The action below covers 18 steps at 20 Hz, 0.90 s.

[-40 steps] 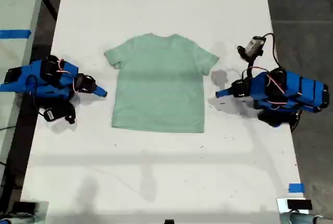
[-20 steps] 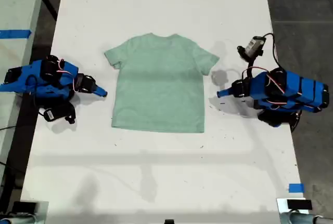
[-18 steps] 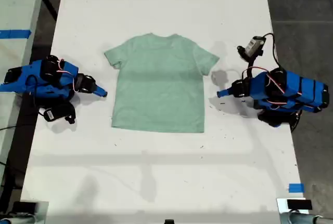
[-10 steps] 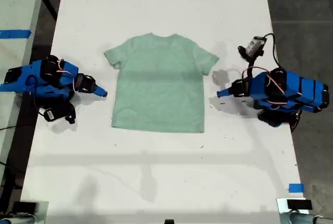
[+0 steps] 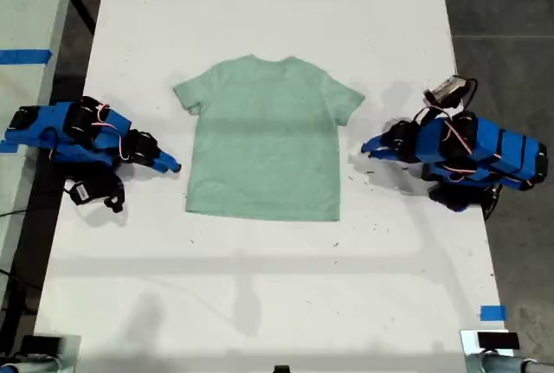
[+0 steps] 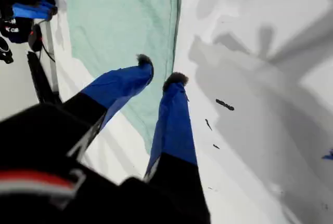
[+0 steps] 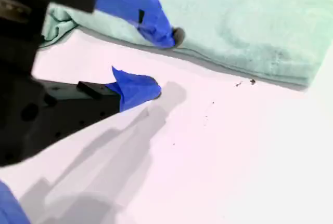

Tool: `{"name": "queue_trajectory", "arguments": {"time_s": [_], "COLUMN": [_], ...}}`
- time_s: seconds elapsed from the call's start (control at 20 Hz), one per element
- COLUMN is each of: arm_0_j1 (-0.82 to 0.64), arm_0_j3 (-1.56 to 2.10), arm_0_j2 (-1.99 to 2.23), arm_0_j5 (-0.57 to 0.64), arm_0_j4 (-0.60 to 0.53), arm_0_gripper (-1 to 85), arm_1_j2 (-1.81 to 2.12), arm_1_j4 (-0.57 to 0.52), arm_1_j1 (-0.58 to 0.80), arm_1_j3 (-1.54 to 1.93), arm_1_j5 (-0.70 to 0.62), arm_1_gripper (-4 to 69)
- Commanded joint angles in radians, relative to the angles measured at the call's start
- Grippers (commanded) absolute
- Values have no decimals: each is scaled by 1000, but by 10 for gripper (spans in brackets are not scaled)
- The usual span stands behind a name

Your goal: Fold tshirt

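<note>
The tshirt (image 5: pixel 264 139) lies flat mid-tabletop (image 5: pixel 260 286), neck far, with my first tool (image 6: pixel 160 70) off its side at the exterior view's right and my second tool (image 7: pixel 164 63) at its left, both parted and empty, seemingly placed to pinch opposite edges.

A plain pale mint-green tshirt (image 5: pixel 265 138) with no print lies on a white table (image 5: pixel 268 304) speckled with small dark marks. Either side of the tshirt, both arms are bright blue with black parts and red-and-white wires. Beyond the table, scraps of blue tape (image 5: pixel 492 312) and dark grey floor (image 5: pixel 506 9).
</note>
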Motion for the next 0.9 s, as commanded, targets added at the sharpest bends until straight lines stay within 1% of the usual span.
{"name": "queue_trajectory", "arguments": {"time_s": [0.0, 0.05, 0.1, 0.15, 0.2, 0.25, 0.3, 0.45, 0.55, 0.7, 0.75, 0.85], "arm_0_j1": [-18, -5, 15, 25, -25, -74, -103, -178, -204, -236, -258, -324], "arm_0_j3": [-11, -15, -21, -26, -31, -32, -35, -87, -124, -245, -322, -497], "arm_0_j2": [-2, -2, -2, 2, 2, 2, 2, -15, -28, -129, -206, -380], "arm_0_j5": [-12, -12, -12, -12, -6, 3, 25, 23, 37, 46, 63, 133], "arm_0_j4": [-63, -110, -146, -149, -150, -172, -196, -146, -123, -71, -38, 37], "arm_0_gripper": [1, 7, 7, 61, 25, 1, 1, 1, 1, 1, 1, 0], "arm_1_j2": [5, 5, 5, 6, 6, 6, 6, 6, -32, -318, -410, -554], "arm_1_j4": [-14, -5, -21, -43, -28, -29, -32, -37, -23, 40, 66, 115], "arm_1_j1": [18, 3, -3, -21, -71, -71, -37, -35, -26, 20, 44, 101], "arm_1_j3": [-18, -18, -20, -31, -48, -61, -66, -129, -189, -407, -486, -621], "arm_1_j5": [-61, 49, 52, 25, 28, -28, 8, 0, -28, -100, -138, -219], "arm_1_gripper": [75, 79, 70, 63, 63, 46, 55, 2, -1, -1, -1, -1]}}
